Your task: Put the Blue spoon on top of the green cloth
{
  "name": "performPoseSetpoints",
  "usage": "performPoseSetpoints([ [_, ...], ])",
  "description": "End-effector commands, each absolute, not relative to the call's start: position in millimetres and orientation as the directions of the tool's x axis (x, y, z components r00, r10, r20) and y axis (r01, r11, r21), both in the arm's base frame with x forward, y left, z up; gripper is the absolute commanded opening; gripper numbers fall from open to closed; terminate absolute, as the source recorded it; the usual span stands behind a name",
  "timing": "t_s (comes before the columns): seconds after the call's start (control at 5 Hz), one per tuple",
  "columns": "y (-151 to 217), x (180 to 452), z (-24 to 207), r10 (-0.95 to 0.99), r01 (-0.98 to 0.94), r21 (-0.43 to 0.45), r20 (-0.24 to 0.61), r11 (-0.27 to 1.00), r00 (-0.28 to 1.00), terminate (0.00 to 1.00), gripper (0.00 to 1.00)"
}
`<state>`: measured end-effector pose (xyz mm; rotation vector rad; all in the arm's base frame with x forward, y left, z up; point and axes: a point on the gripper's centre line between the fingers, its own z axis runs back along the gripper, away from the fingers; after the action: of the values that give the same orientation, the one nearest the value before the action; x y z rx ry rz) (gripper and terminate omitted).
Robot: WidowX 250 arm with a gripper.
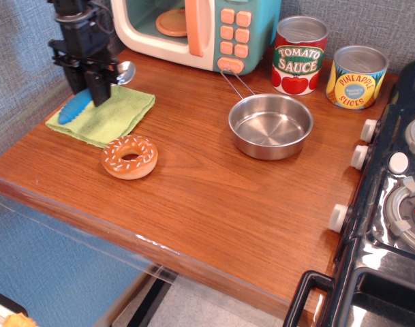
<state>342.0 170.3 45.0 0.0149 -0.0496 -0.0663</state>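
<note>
Where the green cloth [106, 113] lies flat at the worktop's [214, 197] rear left: black tool [90, 87] pinching the Blue spoon [91, 95] mid-length, handle over the cloth, silver bowl toward the toy microwave [193, 30]. Donut [130, 157] just beside cloth's front edge.

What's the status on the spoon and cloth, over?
Gripper shut on Blue spoon, fingers over the middle. Spoon angled over green cloth, not released. Donut beside cloth, not in the way.
</note>
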Motion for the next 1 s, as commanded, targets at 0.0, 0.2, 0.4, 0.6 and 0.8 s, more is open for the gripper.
performPoseSetpoints([
  [0.0,167.4,342.3,65.0,-0.037,0.030,0.060,0.111,0.998,0.993,0.00,0.00],
  [0.2,167.2,337.7,64.8,-0.001,-0.006,0.064,0.106,0.998,0.994,0.00,1.00],
  [0.4,168.0,336.0,69.4,0.010,-0.016,0.055,0.122,0.998,0.992,0.00,1.00],
  [0.6,157.7,332.2,93.3,-0.019,0.012,0.045,0.156,0.999,0.988,0.00,1.00],
  [0.8,143.6,327.2,112.2,-0.022,0.017,0.033,0.180,0.999,0.983,0.00,1.00],
])
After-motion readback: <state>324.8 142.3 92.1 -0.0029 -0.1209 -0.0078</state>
